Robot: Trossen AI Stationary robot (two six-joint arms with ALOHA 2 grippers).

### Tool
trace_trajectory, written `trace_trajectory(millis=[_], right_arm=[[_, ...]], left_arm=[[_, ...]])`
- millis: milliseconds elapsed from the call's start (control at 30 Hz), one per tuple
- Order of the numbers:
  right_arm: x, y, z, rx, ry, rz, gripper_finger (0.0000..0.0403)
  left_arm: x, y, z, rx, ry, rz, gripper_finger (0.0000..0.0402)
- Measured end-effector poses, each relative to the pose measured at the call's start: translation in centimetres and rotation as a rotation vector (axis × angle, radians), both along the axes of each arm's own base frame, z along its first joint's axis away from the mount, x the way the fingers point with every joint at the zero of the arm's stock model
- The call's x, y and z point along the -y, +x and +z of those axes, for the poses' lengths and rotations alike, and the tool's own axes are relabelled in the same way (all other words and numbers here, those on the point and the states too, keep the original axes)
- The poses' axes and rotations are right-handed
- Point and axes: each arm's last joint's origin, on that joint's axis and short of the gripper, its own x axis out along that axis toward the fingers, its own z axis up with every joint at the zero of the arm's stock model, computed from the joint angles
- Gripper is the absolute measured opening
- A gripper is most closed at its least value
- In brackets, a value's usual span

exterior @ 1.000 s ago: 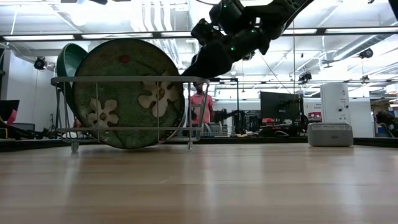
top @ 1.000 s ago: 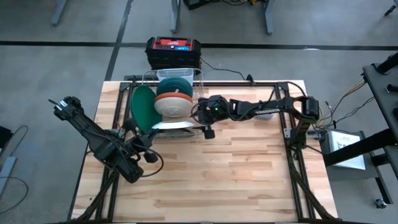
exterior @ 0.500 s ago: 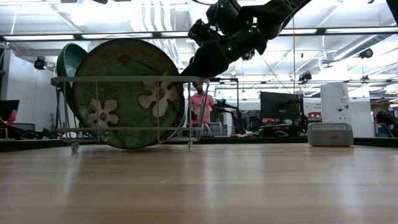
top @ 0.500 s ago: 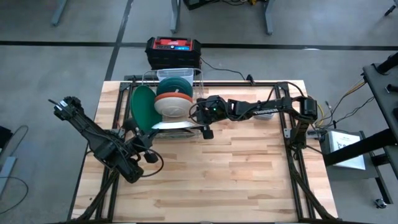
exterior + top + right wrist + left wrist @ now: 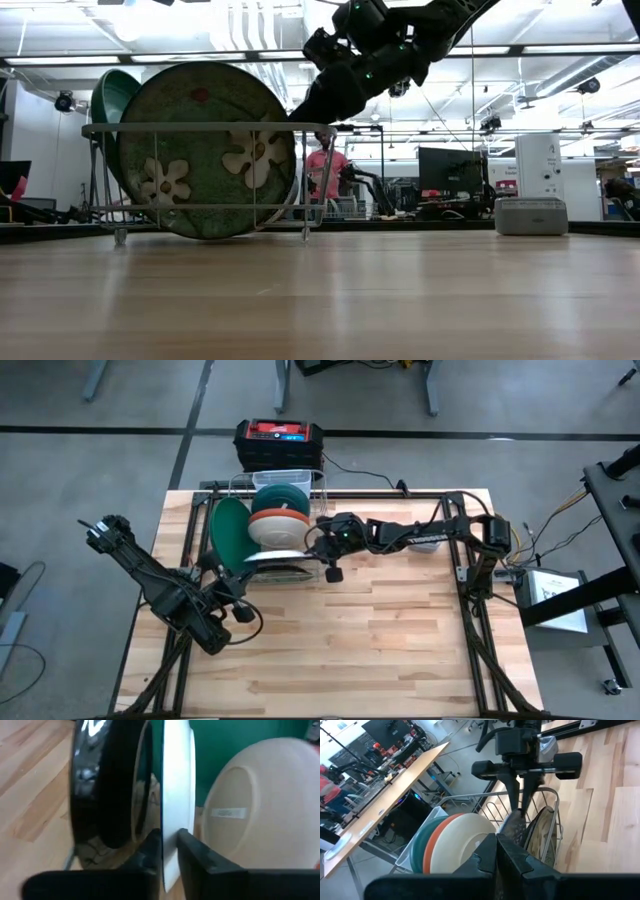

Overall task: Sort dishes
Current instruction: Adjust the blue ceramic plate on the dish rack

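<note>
Much of the rack's load is hidden from above: the dishes (image 5: 278,520) overlap on edge, so I can make out a dark green plate, teal and orange rims and a white bowl, but not how many stand behind. The wooden table (image 5: 400,630) fills the high view; past its far edge sits a black and red box (image 5: 279,444) on grey floor, and the low view shows a lit workshop with a person (image 5: 323,166) behind. The silver wire rack (image 5: 205,180) stands at the table's far side. My right gripper (image 5: 168,851) reaches into it, fingers pinched on the rim of a white plate (image 5: 176,790). My left gripper (image 5: 496,856) waits near the left edge, fingers together, holding nothing.
</note>
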Motion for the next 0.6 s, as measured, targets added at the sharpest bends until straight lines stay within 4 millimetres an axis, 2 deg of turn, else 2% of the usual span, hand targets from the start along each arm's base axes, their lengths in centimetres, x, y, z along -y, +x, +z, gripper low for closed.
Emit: trace_trajectory(millis=[67,600], right_arm=[[0.0,0.0,0.2,0.005,-0.005,-0.004,0.0010],[0.2,-0.1,1.5,0.079,-0.012,0.000,0.0001]], left_arm=[[0.0,0.0,0.0,0.001,0.000,0.000,0.0000],[0.0,0.0,0.0,0.003,-0.002,0.000,0.0000]])
